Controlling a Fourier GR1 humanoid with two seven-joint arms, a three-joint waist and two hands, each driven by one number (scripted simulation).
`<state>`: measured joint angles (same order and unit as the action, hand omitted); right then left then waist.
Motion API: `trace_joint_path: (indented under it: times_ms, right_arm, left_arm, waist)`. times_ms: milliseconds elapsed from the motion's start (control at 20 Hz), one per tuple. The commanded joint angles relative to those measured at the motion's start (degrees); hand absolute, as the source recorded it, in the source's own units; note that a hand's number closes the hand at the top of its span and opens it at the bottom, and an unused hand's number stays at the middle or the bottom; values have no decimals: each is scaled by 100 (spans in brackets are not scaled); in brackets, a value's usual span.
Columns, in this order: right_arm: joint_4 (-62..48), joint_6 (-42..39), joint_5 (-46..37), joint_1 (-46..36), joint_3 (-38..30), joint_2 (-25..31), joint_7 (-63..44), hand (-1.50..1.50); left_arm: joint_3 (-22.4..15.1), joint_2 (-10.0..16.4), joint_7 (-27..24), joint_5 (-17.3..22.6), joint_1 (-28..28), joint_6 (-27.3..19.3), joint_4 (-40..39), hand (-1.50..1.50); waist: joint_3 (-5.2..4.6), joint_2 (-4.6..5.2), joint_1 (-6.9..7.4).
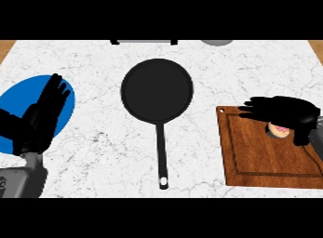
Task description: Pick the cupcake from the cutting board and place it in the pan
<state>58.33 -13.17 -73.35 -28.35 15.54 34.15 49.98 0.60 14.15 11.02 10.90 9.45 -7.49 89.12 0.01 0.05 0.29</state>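
Count: 2 hands, left hand (37, 116) and right hand (284, 111). 1 pan (157, 90), between the hands. 1 board (267, 158), under right hand. 1 cupcake (279, 131), partly hidden beneath right hand. 1 plate (16, 97), blue, under left hand. 1 surface (88, 153).

Bench (260, 69): showing white marble, veined in grey, smooth.
Pan (157, 88): showing matt black throughout, handle included, giving off no shine.
Cutting board (260, 162): showing reddish-brown wood, smooth, faintly grained.
Plate (23, 95): showing plain blue, smooth, even.
Left hand (43, 111), right hand (280, 109): showing matt black.
Left forearm (16, 179): showing dull grey.
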Motion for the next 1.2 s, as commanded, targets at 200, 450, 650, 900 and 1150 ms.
trace_joint_path:
  times_ms: [200, 450, 650, 900, 1150]
  right_arm:
    - [-712, 576, -305, -327, -24, -427, 605, 150]
    - [-1153, 726, -235, -407, -345, -348, 1064, 150]
    - [-660, 624, -172, -50, -290, -714, 735, 150]
    - [-36, 637, 432, 51, -828, -545, 894, 150]
    - [-25, 201, 37, -166, -763, -2871, -2663, 150]
  left_arm:
    - [44, -139, -51, -90, -126, 113, -32, 0]
    - [18, -196, 328, -236, -76, -11, 349, 0]
    - [150, -84, 602, -163, 86, 49, 523, 0]
    - [54, -307, 88, -356, -259, 26, 319, 0]
    - [168, -157, 287, -169, -127, 146, 190, 0]
  waist:
    - [0, 3, 24]
    - [1, -1, 14]
    - [0, -11, -17]
    - [-2, -19, -48]
    - [-48, -136, -6]
